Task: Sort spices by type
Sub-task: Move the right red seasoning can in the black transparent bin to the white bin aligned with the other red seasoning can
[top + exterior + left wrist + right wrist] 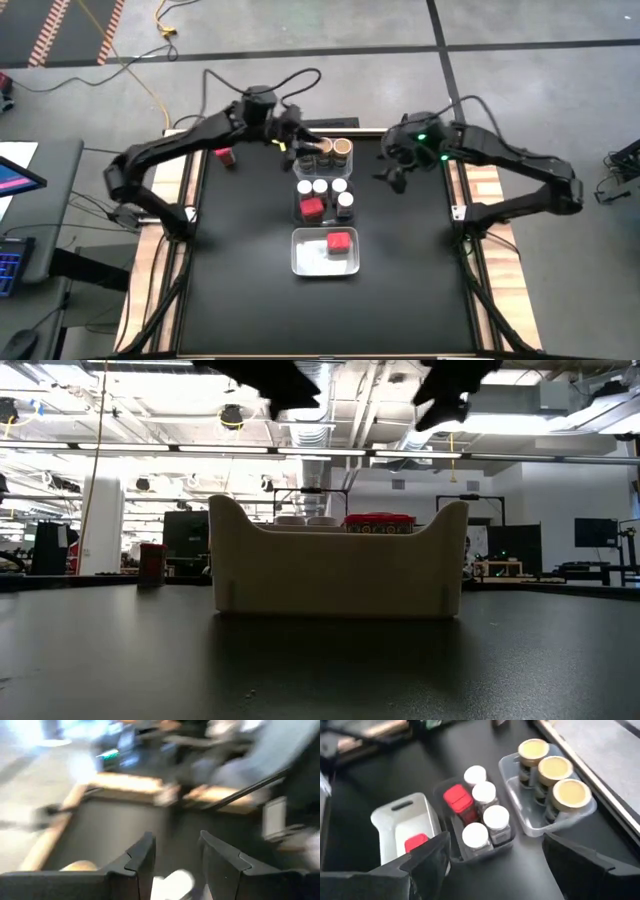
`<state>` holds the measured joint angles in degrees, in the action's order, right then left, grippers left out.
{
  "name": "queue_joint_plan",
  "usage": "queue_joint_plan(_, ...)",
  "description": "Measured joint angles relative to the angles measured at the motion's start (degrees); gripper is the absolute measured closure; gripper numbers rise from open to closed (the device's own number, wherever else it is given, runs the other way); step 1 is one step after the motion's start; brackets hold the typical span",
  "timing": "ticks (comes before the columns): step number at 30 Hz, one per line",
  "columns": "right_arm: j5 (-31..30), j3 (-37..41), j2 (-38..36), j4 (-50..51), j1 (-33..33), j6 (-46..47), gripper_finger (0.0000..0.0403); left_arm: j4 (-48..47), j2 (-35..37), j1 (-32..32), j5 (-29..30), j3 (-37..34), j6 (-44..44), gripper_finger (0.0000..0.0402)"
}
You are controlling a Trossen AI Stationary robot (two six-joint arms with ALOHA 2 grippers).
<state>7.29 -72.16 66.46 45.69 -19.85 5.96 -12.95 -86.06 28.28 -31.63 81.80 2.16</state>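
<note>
Spices mostly binned already: one stray red-top jar (pixel 226 156) sits alone on the desk (pixel 240 290), out past my left hand (pixel 293 143) on its outer side, well apart from the bins. My left hand hovers over the near end of the far bin (pixel 322 160), the one with the tan-top jars (pixel 555 769), three in a row. Its fingers (pixel 141 857) look pinched narrow; I see nothing gripped between them, though a pale round top shows just beyond the tips in the left wrist view, too blurred to name.

Middle bin (pixel 505 844) sits between my two hands and holds the white-top jars (pixel 485 792), four of them, plus one red-top jar (pixel 457 798) in the wrong company. White tray (pixel 300 262), nearest the desk's front edge, holds one red square-top jar (pixel 339 243).

My right hand (pixel 397 180) hangs beside the middle bin, jaws spread wide, empty.

Step in hand, I judge: reds being gathered into the tray. Next move calls for lifting the misplaced red out without knocking the tight-packed whites, then fetching the stray one.
</note>
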Motion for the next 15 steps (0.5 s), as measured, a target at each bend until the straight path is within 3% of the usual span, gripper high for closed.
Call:
queue_joint_plan(3,0.0,0.0,3.7,-3.0,2.2,-3.2,0.0062,-7.7,5.0,-0.6,11.8,-1.0,5.2,0.0260)
queue_joint_plan(6,0.0,0.0,7.6,-8.8,4.0,-7.9,0.0062,-9.6,10.2,-0.9,15.9,-4.0,5.1,0.0260)
queue_joint_plan(9,0.0,-0.7,11.6,-14.2,5.0,-8.9,0.0062,-9.3,16.7,-1.6,21.6,-10.2,3.0,0.0260)
queue_joint_plan(15,0.0,-9.8,20.8,-11.1,5.9,-14.1,0.0062,-5.0,33.1,-6.1,35.2,-26.9,-4.7,0.0260)
